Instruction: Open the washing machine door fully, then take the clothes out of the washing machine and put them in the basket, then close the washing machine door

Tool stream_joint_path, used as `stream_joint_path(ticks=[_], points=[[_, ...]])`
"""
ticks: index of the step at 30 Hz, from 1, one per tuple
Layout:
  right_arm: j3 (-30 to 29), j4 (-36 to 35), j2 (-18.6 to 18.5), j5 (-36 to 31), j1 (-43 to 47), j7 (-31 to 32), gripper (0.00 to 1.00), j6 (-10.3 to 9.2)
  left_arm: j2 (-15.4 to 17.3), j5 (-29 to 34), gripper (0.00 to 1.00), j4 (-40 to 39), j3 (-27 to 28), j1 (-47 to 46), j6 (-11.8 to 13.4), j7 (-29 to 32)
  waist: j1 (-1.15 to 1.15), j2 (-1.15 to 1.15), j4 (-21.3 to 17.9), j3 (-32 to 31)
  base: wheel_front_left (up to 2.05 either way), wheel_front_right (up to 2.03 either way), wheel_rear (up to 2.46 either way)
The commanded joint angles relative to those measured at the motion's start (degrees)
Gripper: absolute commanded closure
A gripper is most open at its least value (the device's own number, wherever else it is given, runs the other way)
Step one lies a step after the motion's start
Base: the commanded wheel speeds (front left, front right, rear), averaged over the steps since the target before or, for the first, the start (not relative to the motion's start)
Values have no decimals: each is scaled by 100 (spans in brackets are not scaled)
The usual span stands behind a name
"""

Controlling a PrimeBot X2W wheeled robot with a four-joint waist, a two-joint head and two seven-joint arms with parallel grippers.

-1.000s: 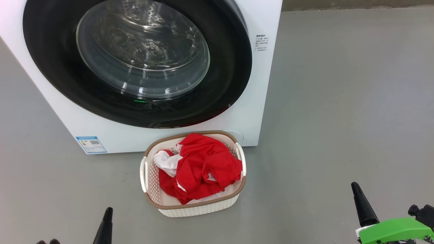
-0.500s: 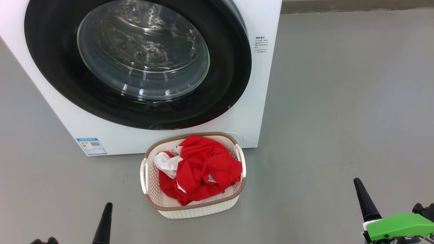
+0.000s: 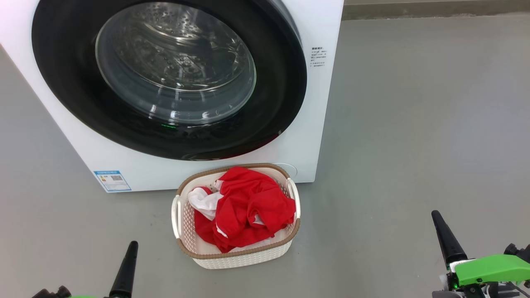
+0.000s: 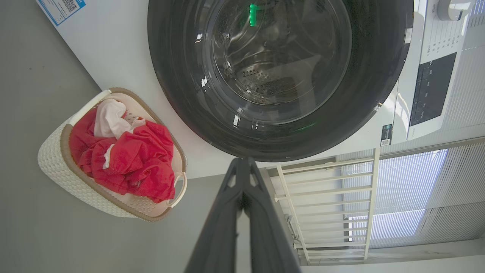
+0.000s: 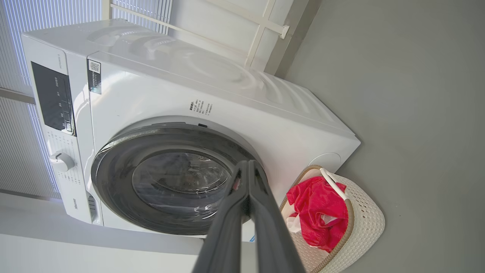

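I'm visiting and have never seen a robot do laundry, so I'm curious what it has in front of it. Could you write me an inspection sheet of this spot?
Surface: smooth grey floor, no spills seen.
Job's things: white washing machine. The washing machine door looks shut, with no laundry visible through the glass. Red and white clothes lie in the basket, which stands on the floor just in front of the machine.
Clutter: nothing seen.
Claws: left claw and right claw are both shut, holding nothing and touching nothing.
Cables: nothing seen.
Surroundings: white frame and slatted blinds beyond the machine.
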Motion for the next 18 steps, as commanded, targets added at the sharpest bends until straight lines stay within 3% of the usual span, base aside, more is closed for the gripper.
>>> stream_joint_path(ticks=[1,18], points=[[50,-180,-83,128,-320,31,100,-4,65,-142,100,-158,189,-277,-32,40,0,0,0,-2,0,0,0],[-34,-218,-79,1084,-501,325,100,-5,68,-1184,100,-179,257,-413,-37,323,0,0,-3,-58,0,0,0]])
